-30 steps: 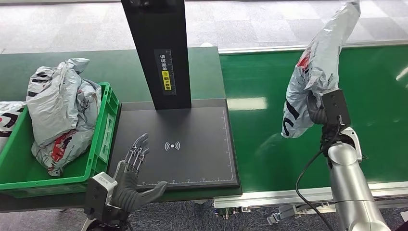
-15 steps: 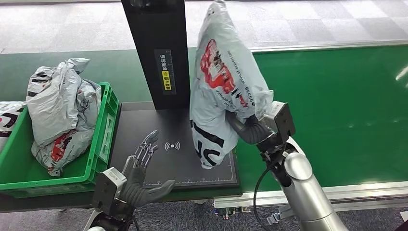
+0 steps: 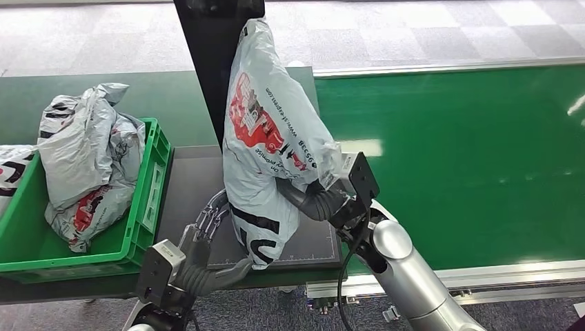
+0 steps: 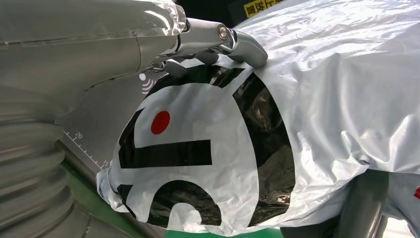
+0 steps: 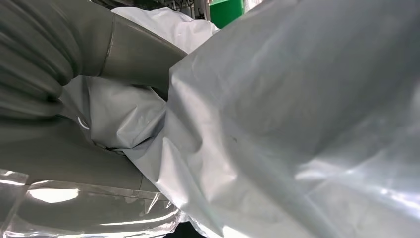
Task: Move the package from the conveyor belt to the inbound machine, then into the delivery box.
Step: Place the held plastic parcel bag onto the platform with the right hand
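Two hands are near the grey package (image 3: 269, 138). The right hand (image 3: 314, 200) holds it from the belt side, fingers wrapped into the plastic, and the bag stands nearly upright above the black plate of the inbound machine (image 3: 190, 189), its lower end hanging at the plate's front edge. The left hand (image 3: 203, 258) is beside this lower end with fingers spread (they touch the bag but do not close on it). Several other bags lie in the green delivery box (image 3: 148, 200), left of the machine.
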### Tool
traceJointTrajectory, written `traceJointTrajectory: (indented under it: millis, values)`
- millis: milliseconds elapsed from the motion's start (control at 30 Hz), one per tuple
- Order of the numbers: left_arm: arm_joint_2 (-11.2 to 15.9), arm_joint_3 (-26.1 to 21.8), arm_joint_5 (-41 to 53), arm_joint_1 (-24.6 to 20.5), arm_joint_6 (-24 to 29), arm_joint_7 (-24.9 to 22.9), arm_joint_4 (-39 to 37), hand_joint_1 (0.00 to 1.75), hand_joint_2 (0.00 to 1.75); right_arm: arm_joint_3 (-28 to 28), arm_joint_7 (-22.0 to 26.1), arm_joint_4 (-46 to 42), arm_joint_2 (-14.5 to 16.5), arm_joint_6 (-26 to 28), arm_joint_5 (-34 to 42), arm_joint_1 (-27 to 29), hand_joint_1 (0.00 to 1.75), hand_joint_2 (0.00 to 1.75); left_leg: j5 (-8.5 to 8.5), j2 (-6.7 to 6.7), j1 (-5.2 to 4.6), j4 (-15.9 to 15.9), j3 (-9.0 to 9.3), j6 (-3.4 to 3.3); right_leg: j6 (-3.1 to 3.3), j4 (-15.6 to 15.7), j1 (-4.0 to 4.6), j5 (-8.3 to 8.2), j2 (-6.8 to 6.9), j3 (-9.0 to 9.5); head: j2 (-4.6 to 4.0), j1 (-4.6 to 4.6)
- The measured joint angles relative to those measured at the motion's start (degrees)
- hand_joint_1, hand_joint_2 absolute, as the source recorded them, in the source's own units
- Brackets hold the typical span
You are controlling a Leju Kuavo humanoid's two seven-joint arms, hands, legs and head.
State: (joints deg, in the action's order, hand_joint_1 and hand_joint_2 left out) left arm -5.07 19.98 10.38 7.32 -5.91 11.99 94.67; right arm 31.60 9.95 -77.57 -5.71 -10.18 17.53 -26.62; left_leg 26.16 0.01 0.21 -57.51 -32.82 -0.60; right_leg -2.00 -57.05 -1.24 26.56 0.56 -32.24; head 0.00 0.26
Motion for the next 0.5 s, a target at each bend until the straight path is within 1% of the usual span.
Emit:
traceJointTrajectory:
  millis: [167,433,500]
  values:
    - [0.01,0.26,-0.02,0.11,0.33,0.18,-0.01,0.00,1.75,0.84,-0.01,2.73,0.22,0.42,0.40,-2.16,1.75,1.75,0.00,0.00,0.00,0.00,0.00,0.00,0.00,0.00,0.00,0.00,0.00,0.00,0.00,0.00]
    - [0.03,0.54,-0.15,0.17,0.76,0.17,-0.01,0.00,1.75,1.88,-0.35,6.99,0.28,0.56,0.67,-3.29,1.75,1.75,0.00,0.00,0.00,0.00,-0.01,0.00,0.00,0.00,0.00,0.00,0.00,0.00,0.00,0.00]
    - [0.04,0.72,-0.28,0.15,0.78,0.16,-0.01,0.00,1.75,2.16,-0.75,8.17,0.42,-0.08,1.52,-3.48,1.75,1.75,0.00,0.00,0.00,0.00,0.00,0.00,0.00,0.00,0.00,0.00,0.00,0.00,0.00,0.00]
